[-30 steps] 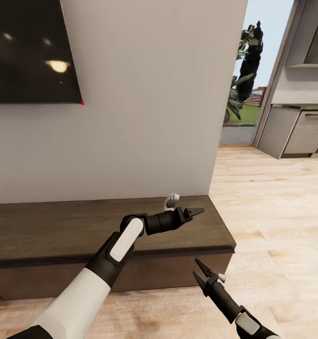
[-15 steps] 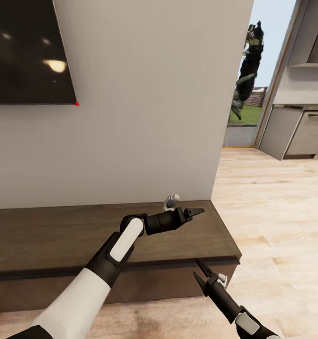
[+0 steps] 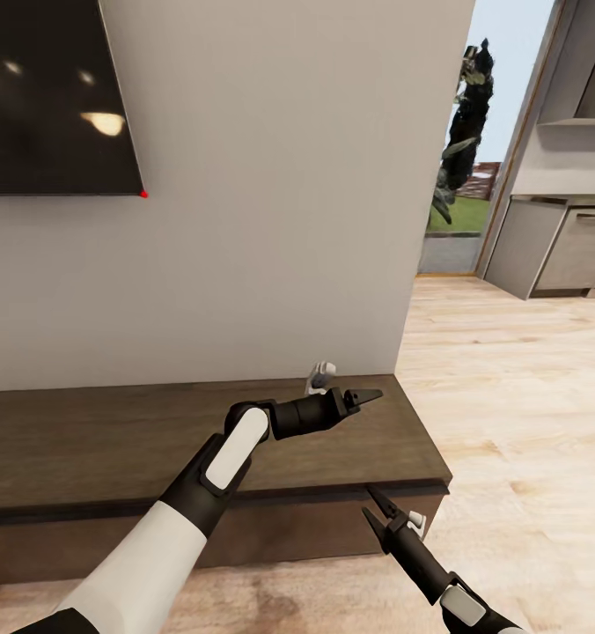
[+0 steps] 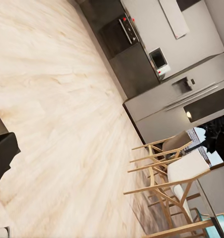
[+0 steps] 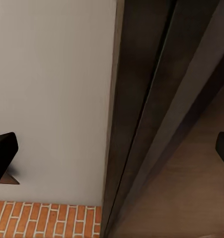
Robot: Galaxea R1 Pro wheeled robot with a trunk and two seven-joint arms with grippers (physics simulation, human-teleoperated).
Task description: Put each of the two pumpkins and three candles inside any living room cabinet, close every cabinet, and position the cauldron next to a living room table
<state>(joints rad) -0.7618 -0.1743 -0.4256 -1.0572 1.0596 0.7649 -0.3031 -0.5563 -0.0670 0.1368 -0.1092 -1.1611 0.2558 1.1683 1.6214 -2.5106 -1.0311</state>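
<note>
While no writing seems legible, the right end effector [image 3: 378, 511] gapes beside the cabinet [image 3: 113, 440].

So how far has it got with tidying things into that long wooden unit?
Hard to say what is done: the cabinet under the TV looks shut along its front, and no pumpkins, candles or cauldron are in sight. In hand: nothing. The left claw hovers over the cabinet top, open; the right claw is open and empty by its front right corner. Opening a drawer probably comes next.
</note>
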